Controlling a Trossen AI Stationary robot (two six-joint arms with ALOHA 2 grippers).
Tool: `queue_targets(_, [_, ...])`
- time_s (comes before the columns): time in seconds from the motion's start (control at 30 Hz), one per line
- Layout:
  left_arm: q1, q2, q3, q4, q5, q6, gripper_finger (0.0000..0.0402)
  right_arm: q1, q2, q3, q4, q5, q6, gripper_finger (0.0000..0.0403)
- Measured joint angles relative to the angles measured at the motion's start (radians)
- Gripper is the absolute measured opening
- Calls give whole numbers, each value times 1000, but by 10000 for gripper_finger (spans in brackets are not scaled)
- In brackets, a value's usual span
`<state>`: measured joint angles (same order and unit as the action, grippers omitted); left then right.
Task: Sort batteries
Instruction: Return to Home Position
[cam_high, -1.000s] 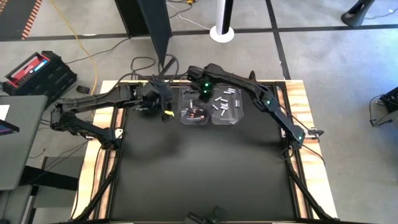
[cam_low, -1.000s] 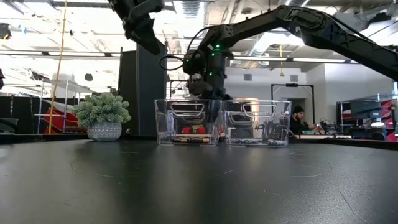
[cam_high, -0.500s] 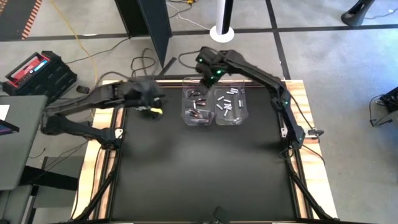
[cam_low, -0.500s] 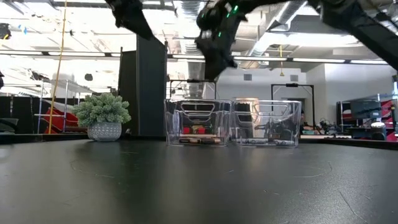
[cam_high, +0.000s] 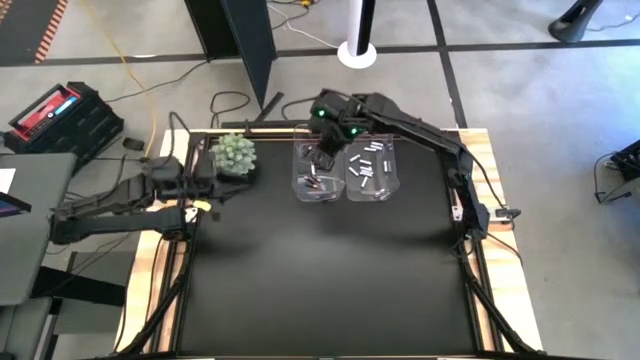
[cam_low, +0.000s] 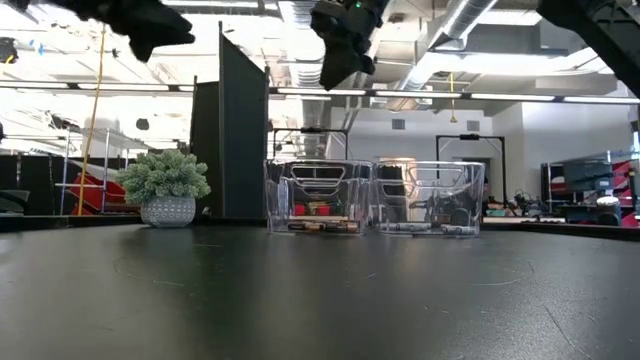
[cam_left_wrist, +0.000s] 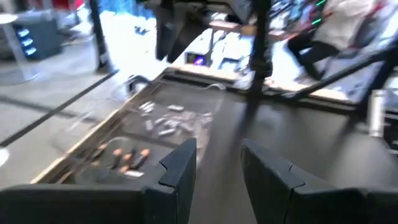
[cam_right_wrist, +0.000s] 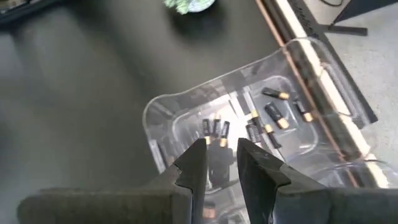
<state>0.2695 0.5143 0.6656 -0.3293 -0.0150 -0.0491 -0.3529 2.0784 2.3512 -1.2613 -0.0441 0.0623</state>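
Batteries sorted into two clear bins, both grippers empty

Two clear bins stand side by side, touching, at the far middle of the black desk (cam_high: 320, 280). The left bin (cam_high: 297, 188) holds the dark batteries (cam_high: 316, 182). In the right wrist view several of them lie flat on the bin floor with copper-coloured ends, three packed side by side (cam_right_wrist: 214, 129) and others scattered apart. The right bin (cam_high: 391, 186) holds the white batteries (cam_high: 368, 165), strewn loosely across its floor. From desk height, the cells in both bins (cam_low: 300, 180) (cam_low: 445, 180) show only as a low layer at the bottom, well under the rims.

The right gripper (cam_high: 323, 157) hangs above the left bin, clear of its rim, pointing down into it. Its fingers (cam_right_wrist: 194, 163) are parted a little and nothing is between them. The left gripper (cam_high: 204, 206) is over the left edge of the desk, well apart from the bins. Its fingers (cam_left_wrist: 180, 171) stand apart and hold nothing.

A small potted plant (cam_high: 235, 153) stands at the far left of the desk, between the left arm and the left bin, touching neither. The near part of the desk is bare. A red and black case (cam_high: 60, 112) lies on the floor off to the left
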Motion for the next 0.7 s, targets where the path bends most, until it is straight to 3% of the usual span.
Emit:
queue_targets(0.13, [-2,-151,-155,73,84,-22,120,52,2,-45,47,1,32,109])
queue_targets(0.3, [-43,-298,-315,131,110,-91,120,110,-4,-131,52,47,89,109])
queue_targets(0.53, [-128,-443,-498,321,87,-139,120,148,-8,-186,69,51,132,109])
queue_targets(0.7, [-171,-498,-542,318,38,-91,120,152,-18,-187,64,51,148,109])
